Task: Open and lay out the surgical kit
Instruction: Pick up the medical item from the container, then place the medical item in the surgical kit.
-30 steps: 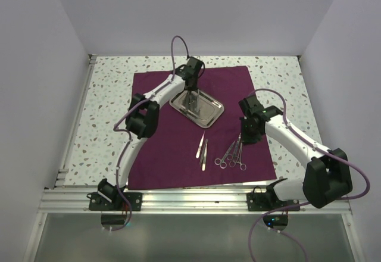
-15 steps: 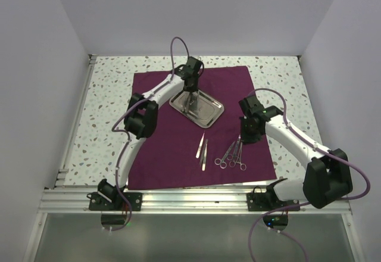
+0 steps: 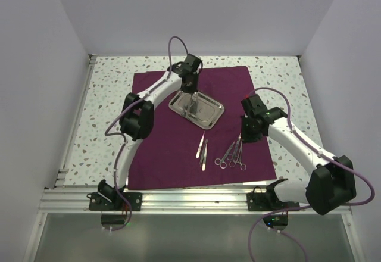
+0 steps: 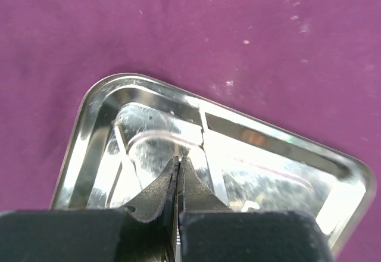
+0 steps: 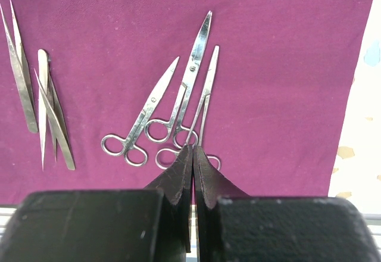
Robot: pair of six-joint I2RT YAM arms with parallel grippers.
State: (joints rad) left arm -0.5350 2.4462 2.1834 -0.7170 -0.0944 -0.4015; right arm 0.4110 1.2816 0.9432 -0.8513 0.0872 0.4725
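One dark purple cloth wrap [image 3: 166, 149] lies spread flat on the speckled table [image 3: 107, 95], covering most of its middle. All of the kit's steel rests on it.

Counting from left to right:
- One shiny rectangular steel tray [image 3: 208, 114] sits on the far half of the cloth, turned at an angle.
- Nearer you, and slightly to the right, are the tweezers [image 3: 202, 149]. At least two pairs lie side by side, roughly parallel. They overlap, so you cannot get an exact count.
- Just right of them are three ring-handled instruments [image 3: 232, 155], fanned together with rings toward you and tips pointing away.

Your left arm rises from its base at the near left edge and runs up along the cloth's left side. It bends at the elbow and reaches right across the cloth's far half. The left gripper [image 4: 178, 164] points down over the tray. Its fingers are pressed together, and no object shows between them.

Your right arm starts at the near right edge and folds outward past the cloth's right border. Its forearm angles back in toward the centre. The right gripper [image 5: 193, 152] points down over the ring-handled group. Its fingers are also closed tight and hold nothing you can see. Its tips do not touch the steel.
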